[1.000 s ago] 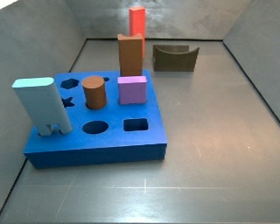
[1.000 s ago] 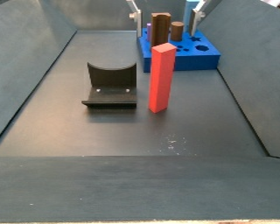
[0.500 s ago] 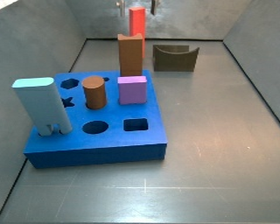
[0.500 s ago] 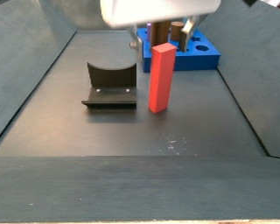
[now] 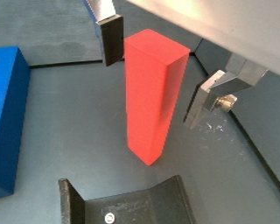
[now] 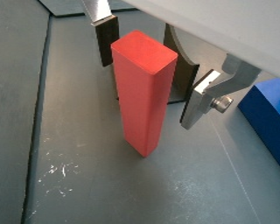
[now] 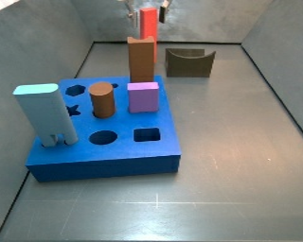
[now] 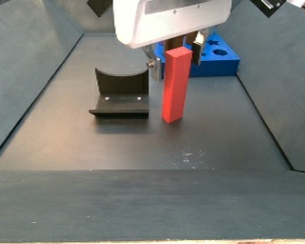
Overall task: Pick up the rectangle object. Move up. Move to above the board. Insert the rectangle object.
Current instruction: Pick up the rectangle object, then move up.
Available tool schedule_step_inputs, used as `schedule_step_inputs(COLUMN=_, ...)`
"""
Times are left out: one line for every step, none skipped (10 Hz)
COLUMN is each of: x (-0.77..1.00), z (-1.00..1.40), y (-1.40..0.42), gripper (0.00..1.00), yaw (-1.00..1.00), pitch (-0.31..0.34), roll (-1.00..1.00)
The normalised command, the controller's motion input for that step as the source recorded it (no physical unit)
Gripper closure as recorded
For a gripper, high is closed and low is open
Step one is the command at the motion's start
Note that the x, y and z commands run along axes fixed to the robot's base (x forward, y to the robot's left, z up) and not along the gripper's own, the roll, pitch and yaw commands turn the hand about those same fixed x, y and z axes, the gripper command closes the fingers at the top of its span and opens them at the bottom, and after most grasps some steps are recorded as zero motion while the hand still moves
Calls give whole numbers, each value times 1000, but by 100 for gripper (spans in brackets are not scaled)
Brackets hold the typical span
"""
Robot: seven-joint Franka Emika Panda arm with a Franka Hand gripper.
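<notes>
The rectangle object, a tall bright red block (image 5: 152, 92), stands upright on the grey floor and also shows in the other wrist view (image 6: 143, 92) and in both side views (image 7: 148, 25) (image 8: 177, 86). My gripper (image 5: 154, 90) is open and straddles the block's upper part. One finger (image 5: 111, 39) is on one side and the other finger (image 5: 206, 98) on the opposite side, each with a visible gap to the block. The gripper also shows in a side view (image 7: 148, 12). The blue board (image 7: 110, 151) lies well apart from the block; its edge shows in both wrist views (image 5: 3, 114) (image 6: 271, 114).
The dark fixture (image 8: 119, 95) (image 7: 189, 61) stands next to the red block. On the board stand a tall brown block (image 7: 141, 59), a lilac block (image 7: 143, 96), a brown cylinder (image 7: 101, 99) and a light blue block (image 7: 43, 113). Grey walls enclose the floor.
The gripper has come down over the red block's top, so its fingers now flank the block. The block and the board have not moved.
</notes>
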Motion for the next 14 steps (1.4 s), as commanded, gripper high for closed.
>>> schedule_step_inputs(x=0, z=0, y=0, gripper=0, yaw=0, pitch=0, roll=34)
schedule_step_inputs(x=0, z=0, y=0, gripper=100, yaw=0, pitch=0, roll=0)
schedule_step_inputs(x=0, z=0, y=0, gripper=100, yaw=0, pitch=0, roll=0)
schedule_step_inputs(x=0, z=0, y=0, gripper=100, yaw=0, pitch=0, roll=0)
schedule_step_inputs(x=0, z=0, y=0, gripper=100, yaw=0, pitch=0, roll=0)
schedule_step_inputs(x=0, z=0, y=0, gripper=100, yaw=0, pitch=0, roll=0)
schedule_step_inputs(x=0, z=0, y=0, gripper=100, yaw=0, pitch=0, roll=0)
schedule_step_inputs(x=0, z=0, y=0, gripper=100, yaw=0, pitch=0, roll=0)
schedule_step_inputs(x=0, z=0, y=0, gripper=100, yaw=0, pitch=0, roll=0)
schedule_step_inputs(x=0, z=0, y=0, gripper=100, yaw=0, pitch=0, roll=0)
schedule_step_inputs(x=0, z=0, y=0, gripper=100, yaw=0, pitch=0, roll=0)
schedule_step_inputs(x=0, z=0, y=0, gripper=100, yaw=0, pitch=0, roll=0)
schedule_step_inputs(x=0, z=833, y=0, gripper=100, yaw=0, pitch=0, roll=0)
schedule_step_inputs(x=12, z=823, y=10, gripper=100, yaw=-4, pitch=-2, roll=1)
